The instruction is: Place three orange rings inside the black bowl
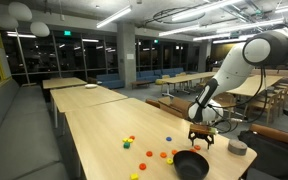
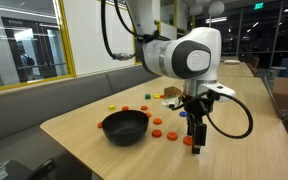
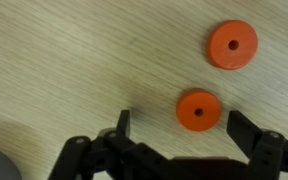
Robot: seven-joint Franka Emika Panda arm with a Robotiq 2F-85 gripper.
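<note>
Looking at an exterior view, I have the black two-finger gripper low over the long pale wooden table, jaws spread, nothing in them. The round, shallow matte black bowl sits at the table's near end, just beside the gripper. Tiny bright orange rings lie scattered on the wood beside the bowl, with small yellow pieces near them.

In an exterior view from the opposite side, the gripper hangs just above the table, the black bowl near it and the orange rings on the wood between them.

In the wrist view, the gripper is wide open with one of the orange rings flat on the table between the fingertips, untouched; another lies just beyond it
</note>
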